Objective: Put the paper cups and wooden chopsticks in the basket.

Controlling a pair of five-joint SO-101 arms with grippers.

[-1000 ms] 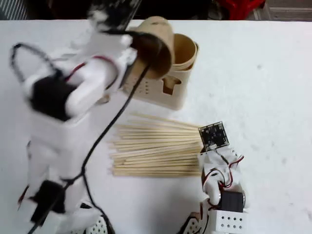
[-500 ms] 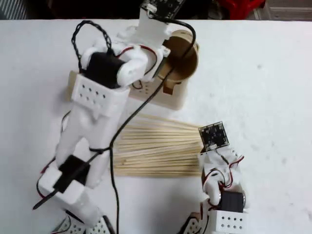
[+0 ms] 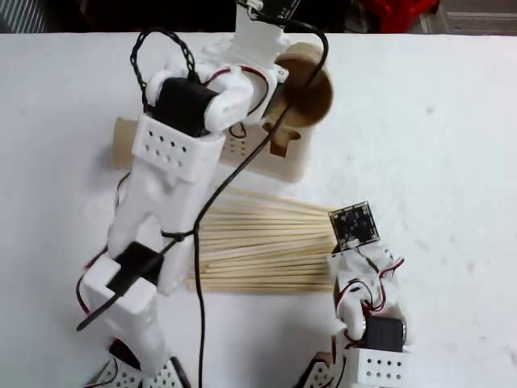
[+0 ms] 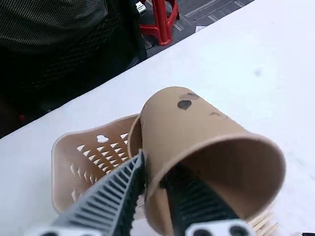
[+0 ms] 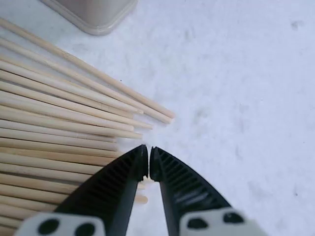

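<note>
We see the white table [image 3: 452, 162] brightly, evenly lit, almost washed out, shadows soft; the room [image 3: 97, 16] beyond its far edge is dark.

(a) The paper cup [image 4: 211, 142]: tan, w/ a few dark specks on its wall, tilted well over so its mouth faces my wrist cam. I have its rim pinched in the left gripper [image 4: 155, 169], one finger inside, one outside. In the high view it hangs over the right end of the basket [image 3: 279, 166]; contact w/ it: I can't tell.
(b) The basket: beige plastic, cut-out holes in its walls, upright.
(c) The wooden chopsticks [image 3: 266, 250]: pale, many, lying flat and approx. parallel in a loose layer just beside the basket's near side, tips uneven.
</note>
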